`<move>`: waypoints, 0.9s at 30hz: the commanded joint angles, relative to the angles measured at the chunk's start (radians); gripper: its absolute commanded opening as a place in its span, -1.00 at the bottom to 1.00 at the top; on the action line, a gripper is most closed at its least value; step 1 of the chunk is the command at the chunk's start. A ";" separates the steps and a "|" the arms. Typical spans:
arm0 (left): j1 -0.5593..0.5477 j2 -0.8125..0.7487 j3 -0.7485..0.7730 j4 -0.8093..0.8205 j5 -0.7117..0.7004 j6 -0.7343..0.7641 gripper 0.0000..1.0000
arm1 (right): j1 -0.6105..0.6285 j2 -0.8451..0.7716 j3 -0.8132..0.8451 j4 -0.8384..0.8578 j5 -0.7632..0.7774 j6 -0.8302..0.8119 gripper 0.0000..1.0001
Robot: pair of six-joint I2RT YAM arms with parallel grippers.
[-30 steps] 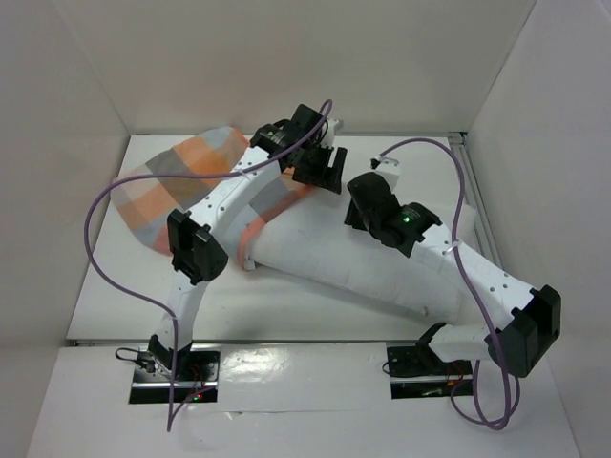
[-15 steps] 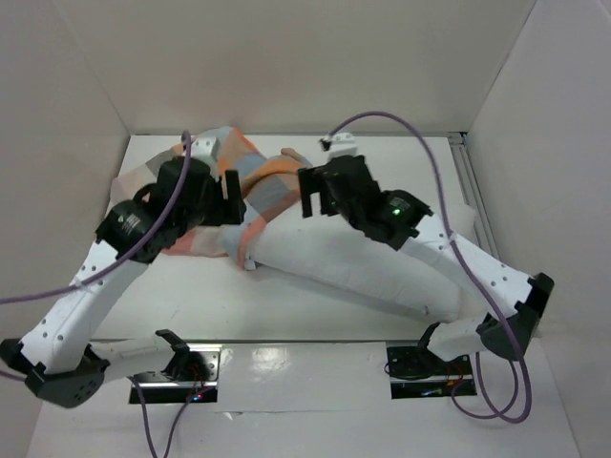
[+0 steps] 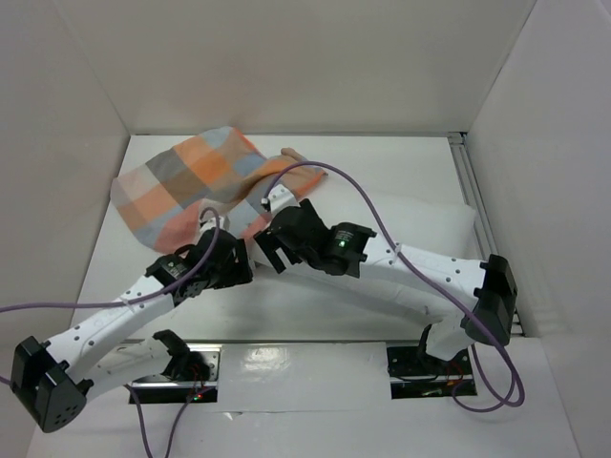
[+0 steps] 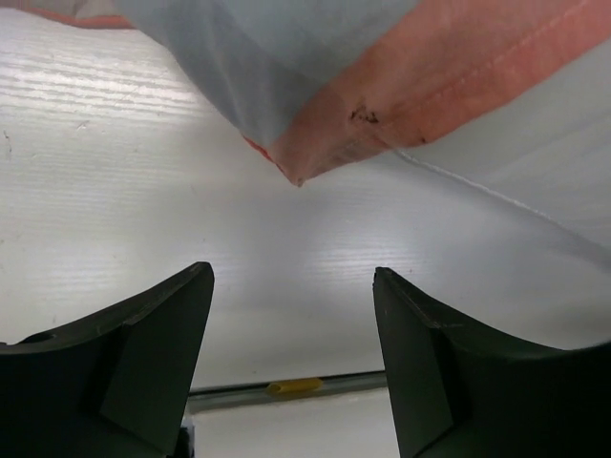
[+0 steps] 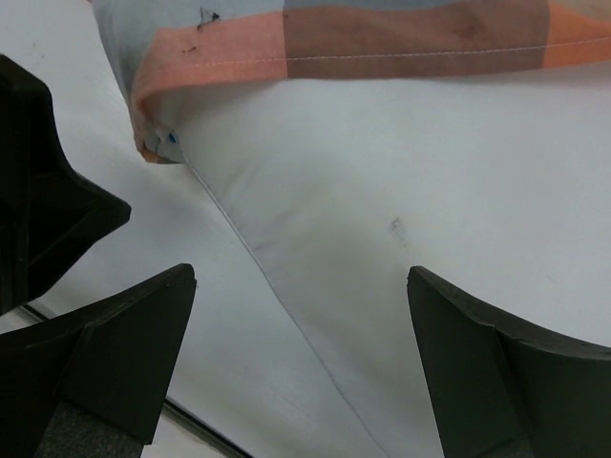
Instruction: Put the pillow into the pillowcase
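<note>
White link segments fastened with small screws on left arm (image 3: 100, 324) and right arm (image 3: 430, 272), black joint housings, purple cables (image 3: 325, 166), green lamp (image 3: 336, 245) lit, left gripper (image 4: 291, 275) fitted with black wedge-shaped fingers (image 4: 143, 363).

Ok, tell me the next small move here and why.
Probably ease the left gripper forward and close on the pillowcase corner just ahead of it. Both it and the right gripper stand open and empty, and the orange hem only lies across the pillow, much of which shows outside the case.
</note>
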 commanded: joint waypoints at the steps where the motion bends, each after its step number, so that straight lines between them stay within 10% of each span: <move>1: 0.018 0.013 -0.020 0.170 -0.058 -0.054 0.61 | 0.010 -0.024 -0.024 0.038 0.026 -0.016 0.98; 14: 0.095 0.237 -0.020 0.291 -0.105 -0.054 0.25 | -0.039 -0.006 -0.062 0.030 0.022 -0.044 0.98; 18: 0.121 0.246 -0.010 0.314 -0.105 -0.032 -0.36 | -0.097 0.025 -0.085 0.056 -0.062 -0.056 0.98; 19: 0.121 0.255 -0.001 0.314 -0.092 -0.020 -0.83 | -0.111 0.037 -0.101 0.070 -0.079 -0.056 0.98; 22: 0.121 0.243 0.019 0.314 -0.055 0.011 -1.00 | -0.174 0.085 -0.101 0.105 -0.159 -0.065 0.45; 23: 0.121 0.243 0.034 0.314 -0.040 0.024 -1.00 | -0.190 0.099 -0.090 0.119 -0.174 -0.065 0.07; 24: 0.121 0.226 0.046 0.314 0.001 0.040 -1.00 | -0.224 0.114 -0.060 0.119 -0.175 -0.038 -0.78; 27: 0.121 0.217 0.117 0.314 0.101 0.153 -1.00 | -0.313 0.177 0.061 0.088 -0.123 0.020 -1.00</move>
